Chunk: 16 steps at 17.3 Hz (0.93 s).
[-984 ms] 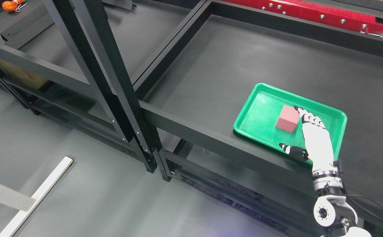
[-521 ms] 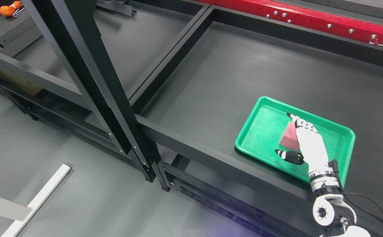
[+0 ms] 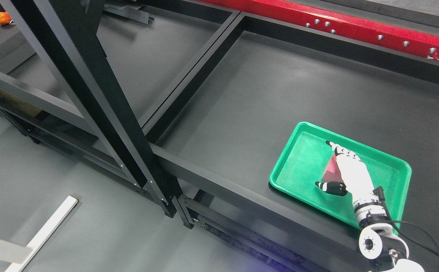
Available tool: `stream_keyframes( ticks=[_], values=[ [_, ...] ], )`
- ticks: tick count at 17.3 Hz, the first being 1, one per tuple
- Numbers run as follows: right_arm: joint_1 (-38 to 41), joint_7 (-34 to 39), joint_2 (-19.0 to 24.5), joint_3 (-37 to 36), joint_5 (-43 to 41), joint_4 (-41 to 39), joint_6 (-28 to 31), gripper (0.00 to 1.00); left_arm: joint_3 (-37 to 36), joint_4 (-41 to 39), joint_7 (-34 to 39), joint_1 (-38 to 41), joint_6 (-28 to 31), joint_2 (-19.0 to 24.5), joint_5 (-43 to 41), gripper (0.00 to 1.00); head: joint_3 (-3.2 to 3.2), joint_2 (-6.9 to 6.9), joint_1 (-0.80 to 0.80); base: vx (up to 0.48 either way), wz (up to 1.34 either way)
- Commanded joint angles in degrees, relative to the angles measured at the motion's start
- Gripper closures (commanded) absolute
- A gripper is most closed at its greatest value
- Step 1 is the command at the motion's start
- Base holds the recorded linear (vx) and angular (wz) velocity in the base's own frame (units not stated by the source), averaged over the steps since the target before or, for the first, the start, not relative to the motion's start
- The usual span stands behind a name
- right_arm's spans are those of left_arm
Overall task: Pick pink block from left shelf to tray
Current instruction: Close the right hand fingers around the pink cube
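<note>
Inside the green tray [image 3: 396, 166], pink block [image 3: 331, 170] resting on its floor, right hand [image 3: 349, 174] above it, fingers [image 3: 335, 148] extended, thumb out, grasping nothing.

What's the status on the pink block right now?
Right robot hand open over pink block, hiding most of it. Block inside green tray. Left arm out of view. Nothing in the way.

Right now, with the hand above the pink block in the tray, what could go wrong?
1. The right hand covers most of the pink block, with fingers extended and thumb apart. Whether it touches the block is unclear, so drawing back might drag or tip it.
2. The green tray lies near the shelf's front edge, so a push toward that edge could slide it off.
</note>
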Motion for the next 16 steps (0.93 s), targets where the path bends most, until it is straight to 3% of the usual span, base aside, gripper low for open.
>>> stream_keyframes(
  ticks=[1,5,9,12,14,16],
  values=[
    [0.0,0.2,-2.1,0.9,0.3,2.3,0.5,0.04,0.0,0.0,0.0,0.5,0.0,1.0,-0.1,0.00,0.00,0.00,0.00,0.060,0.00],
    [0.4,0.2,-2.6,0.8,0.4,2.3,1.3,0.13,0.0,0.0,0.0,0.5,0.0,1.0,-0.1,0.00,0.00,0.00,0.00,0.048,-0.01],
    [0.5,0.2,-2.6,0.8,0.3,2.3,1.4,0.31,0.0,0.0,0.0,0.5,0.1,1.0,-0.1,0.00,0.00,0.00,0.00,0.031,0.00],
    [0.6,0.2,-2.6,0.4,0.2,2.3,1.4,0.58,0.0,0.0,0.0,0.5,0.0,1.0,-0.1,0.00,0.00,0.00,0.00,0.010,0.00],
    [0.7,0.2,-2.6,0.0,-0.8,2.3,0.9,0.91,0.0,0.0,0.0,0.5,0.0,1.0,-0.1,0.00,0.00,0.00,0.00,0.000,0.00],
    [0.3,0.1,-2.6,-0.5,-0.9,2.3,0.9,1.00,0.0,0.0,0.0,0.5,0.1,1.0,-0.1,0.00,0.00,0.00,0.00,0.000,0.00]
  ],
)
